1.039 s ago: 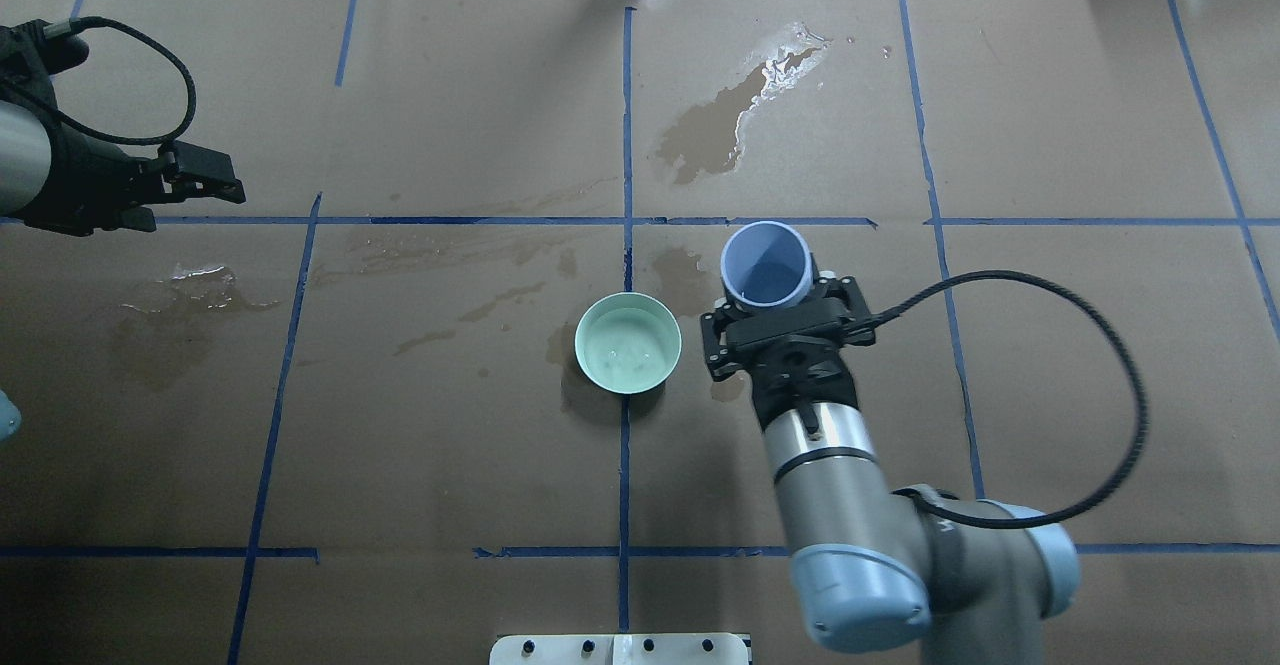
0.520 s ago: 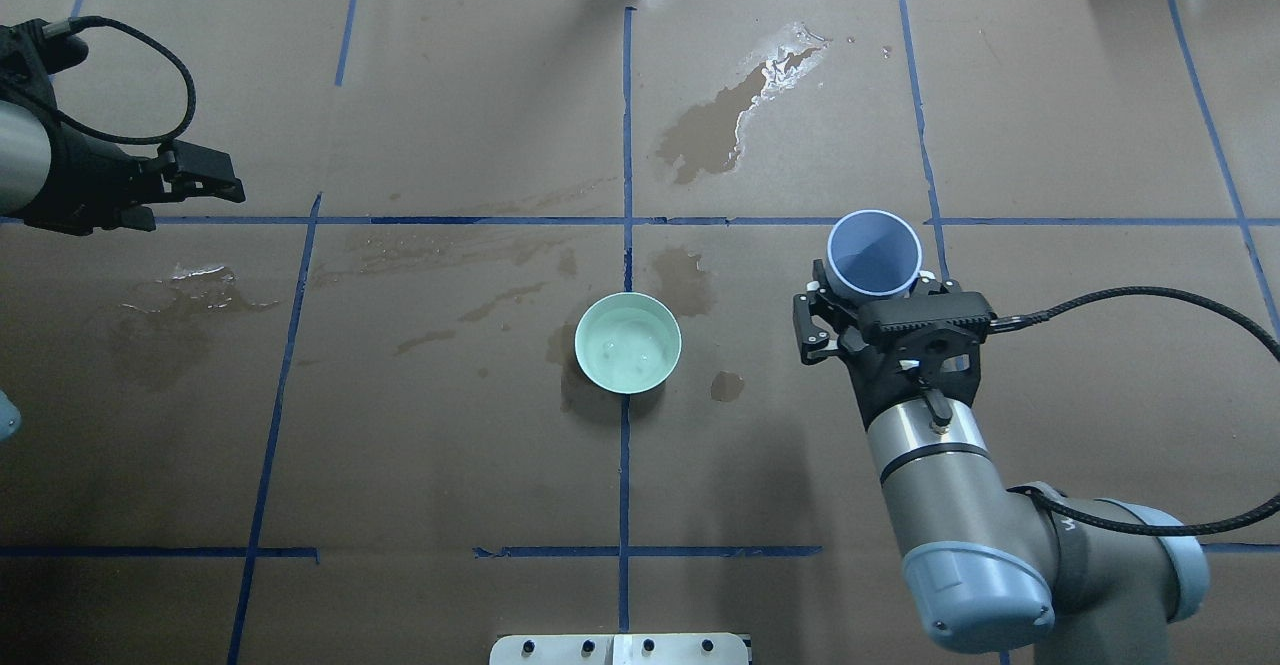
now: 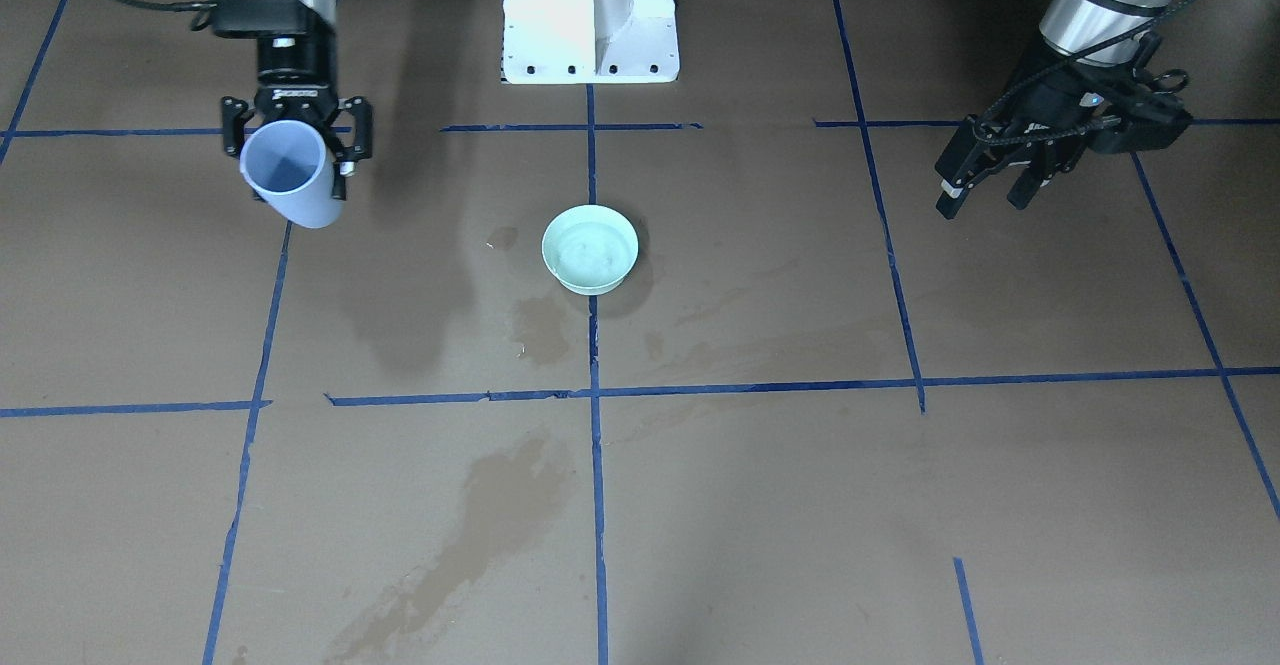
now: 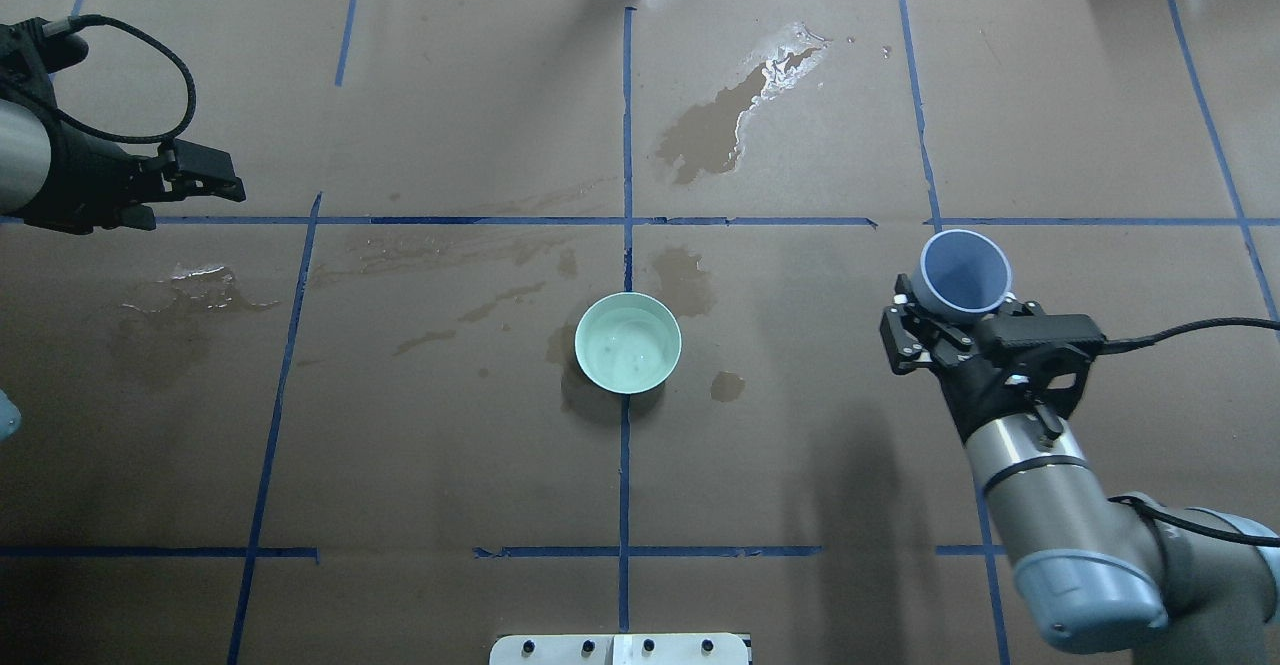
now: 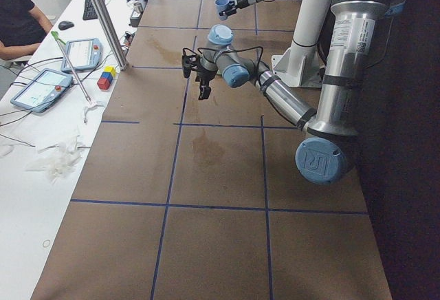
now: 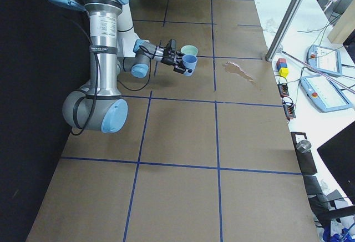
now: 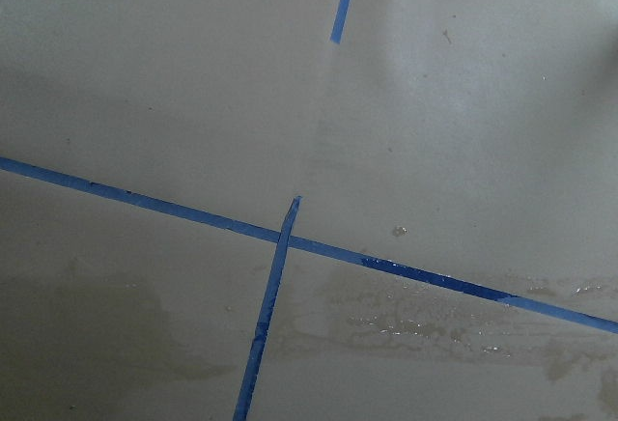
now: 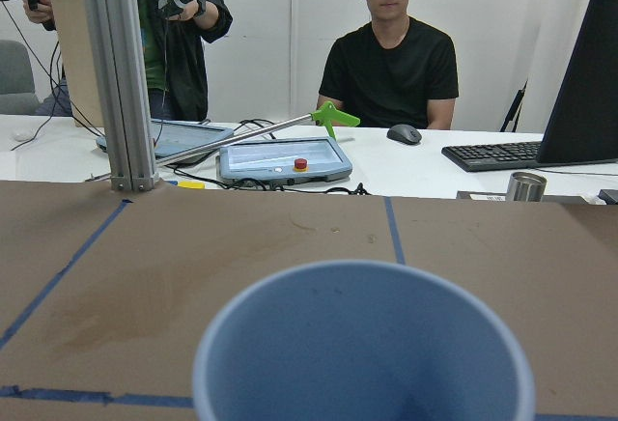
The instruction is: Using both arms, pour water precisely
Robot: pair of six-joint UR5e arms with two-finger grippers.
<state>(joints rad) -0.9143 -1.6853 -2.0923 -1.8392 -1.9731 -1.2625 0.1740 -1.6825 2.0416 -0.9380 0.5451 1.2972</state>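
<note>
My right gripper [image 4: 948,313] is shut on a pale blue cup [image 4: 963,273], held above the table right of centre and tilted with its mouth toward the far side. The same cup [image 3: 288,177] shows in the front view, and it fills the bottom of the right wrist view as a blue rim [image 8: 362,344]; I cannot tell whether any liquid is in it. A mint green bowl [image 4: 628,341] stands at the table's centre with rippled water [image 4: 622,347] in it. My left gripper [image 4: 215,177] hovers open and empty at the far left, well away from the bowl.
Wet stains mark the brown paper: a large puddle [image 4: 740,110] at the back, a patch [image 4: 190,290] on the left, small spots [image 4: 727,385] beside the bowl. The white pedestal [image 3: 590,15] stands at the robot's edge. People, tablets and a metal post [image 8: 121,73] lie beyond the far edge.
My right arm has carried the blue cup away from the bowl, well off to the right and slightly toward the robot. The left arm has stayed still.
</note>
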